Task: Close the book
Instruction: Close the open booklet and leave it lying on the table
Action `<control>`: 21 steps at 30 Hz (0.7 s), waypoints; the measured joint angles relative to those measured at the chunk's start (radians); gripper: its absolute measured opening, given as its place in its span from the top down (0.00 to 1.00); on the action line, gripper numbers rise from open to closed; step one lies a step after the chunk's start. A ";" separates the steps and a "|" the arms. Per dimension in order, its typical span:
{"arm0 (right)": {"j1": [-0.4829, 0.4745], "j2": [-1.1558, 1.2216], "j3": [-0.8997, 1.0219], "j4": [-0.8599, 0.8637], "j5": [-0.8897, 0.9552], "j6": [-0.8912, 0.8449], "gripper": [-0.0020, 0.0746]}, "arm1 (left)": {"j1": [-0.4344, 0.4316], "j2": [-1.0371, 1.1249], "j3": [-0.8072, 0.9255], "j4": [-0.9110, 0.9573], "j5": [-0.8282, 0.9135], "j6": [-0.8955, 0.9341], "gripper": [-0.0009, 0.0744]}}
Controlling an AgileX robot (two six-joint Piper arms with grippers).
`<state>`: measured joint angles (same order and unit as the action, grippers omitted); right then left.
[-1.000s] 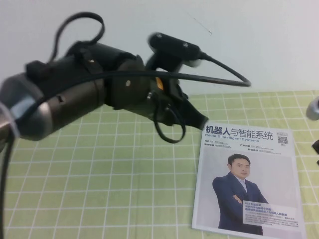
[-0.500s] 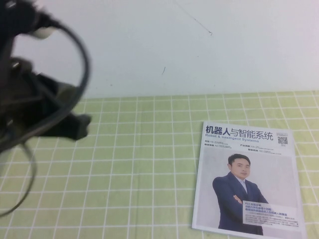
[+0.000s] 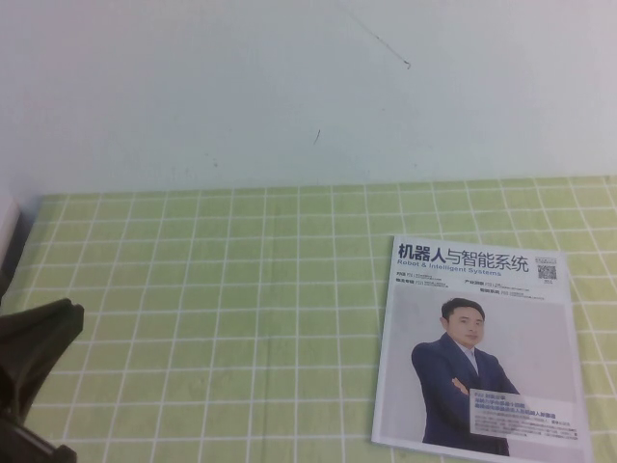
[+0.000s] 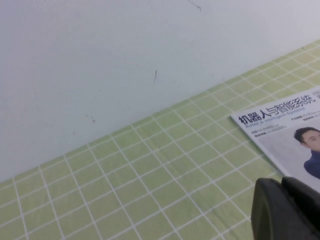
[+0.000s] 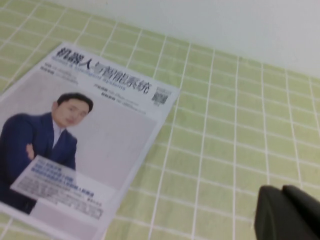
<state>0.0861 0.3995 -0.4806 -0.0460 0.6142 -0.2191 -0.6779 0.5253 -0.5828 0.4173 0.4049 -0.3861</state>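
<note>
One book (image 3: pixel 482 347) in the high view, shut and lying flat, cover up (guy in a blue suit with folded arms, Chinese title across the top). Sitting on the right side of the green checked cloth (image 3: pixel 212 289), down toward the near edge, bottom corner running out of frame. Not in contact with any arm. Dark chunk of the left arm (image 3: pixel 34 357) poking in at the near-left corner, well apart from the book. Right gripper out of frame from up here. Plain white wall (image 3: pixel 289 87) behind the cloth, with a couple of small marks on it.

Over to the left wrist view: left gripper (image 4: pixel 281 184) just peeking in at one corner, jaws pressed together by the look of it, pinching nothing, over bare cloth. Book (image 4: pixel 285 125) near it, only the title end of the cover showing, no contact that can be made out.

Then the right wrist view: right gripper (image 5: pixel 281 190), same deal really, pressed together, gripping nothing, over bare green squares. Book (image 5: pixel 85 135) off to one side, near but clearly apart, most of the cover visible, flat and closed.
</note>
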 joint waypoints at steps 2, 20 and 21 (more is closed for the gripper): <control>0.000 -0.025 0.035 0.000 0.039 0.004 0.98 | 0.000 -0.002 0.022 0.007 -0.004 0.000 0.99; 0.000 -0.037 0.078 0.028 0.145 0.008 0.98 | 0.000 -0.002 0.044 0.007 -0.014 -0.005 0.99; 0.000 -0.037 0.078 0.028 0.145 0.008 0.98 | 0.000 -0.002 0.044 0.007 -0.014 -0.005 0.99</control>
<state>0.0861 0.3628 -0.4027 -0.0183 0.7591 -0.2115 -0.6779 0.5237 -0.5391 0.4244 0.3905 -0.3906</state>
